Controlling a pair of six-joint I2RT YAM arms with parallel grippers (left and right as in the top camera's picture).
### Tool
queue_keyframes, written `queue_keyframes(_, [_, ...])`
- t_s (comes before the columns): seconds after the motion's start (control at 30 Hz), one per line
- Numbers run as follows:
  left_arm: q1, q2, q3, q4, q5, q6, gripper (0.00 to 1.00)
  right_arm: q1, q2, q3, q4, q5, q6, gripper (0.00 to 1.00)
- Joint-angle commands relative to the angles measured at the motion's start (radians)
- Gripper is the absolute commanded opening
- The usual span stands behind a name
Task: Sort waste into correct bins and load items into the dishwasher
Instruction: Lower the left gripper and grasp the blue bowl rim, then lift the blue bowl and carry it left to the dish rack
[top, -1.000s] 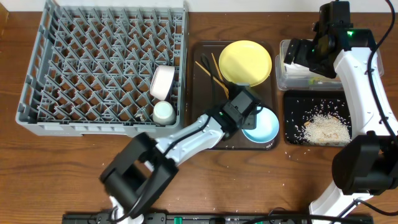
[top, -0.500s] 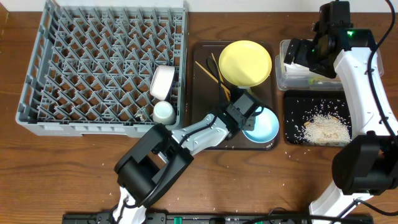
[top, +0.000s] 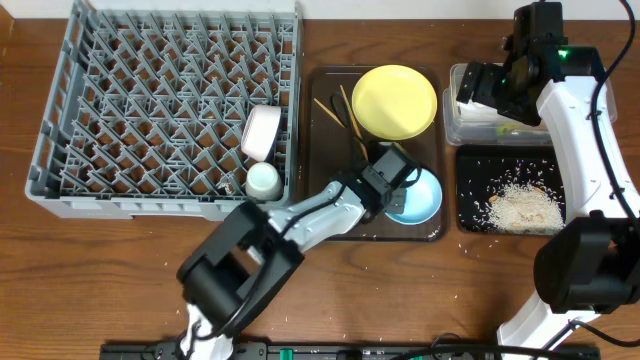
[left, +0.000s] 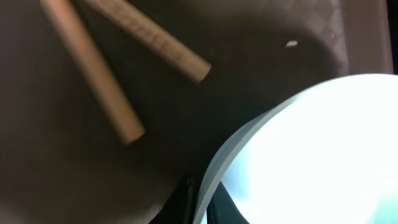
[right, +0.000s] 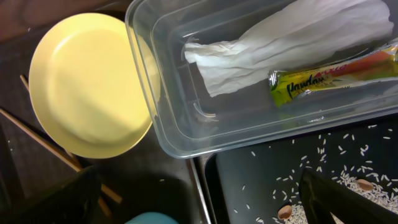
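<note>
Inside the clear tub (right: 180, 144) lie napkin (right: 280, 43) and wrapper (right: 329, 78).

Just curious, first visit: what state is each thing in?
Left gripper: shut on light-blue bowl rim.
Right gripper: open, over clear tub.
Yellow plate: empty, on brown tray.
Chopsticks: lying on brown tray.
White bowl: on edge in dish rack.
White cup: in dish rack.
Clear tub: holds napkin, wrapper.
Black tray: holds rice scraps.
</note>
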Motion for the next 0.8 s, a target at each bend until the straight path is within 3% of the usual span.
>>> queue_keyframes(0.0, [0.01,-0.141,-0.007,-0.072,-0.071,0.029,0.07,-0.002,-0.019,0.004,0.0,0.006,0.003,0.99])
queue_keyframes(0.37, [0.009,-0.217,-0.006,-0.196,-0.222,0.077,0.07,-0.002,-0.019,0.004,0.0,0.006,0.003,0.99])
queue_keyframes(0.77, [0.011,-0.489,-0.006,-0.269,-0.579,0.241,0.07,-0.002,-0.019,0.004,0.0,0.006,0.002,0.99])
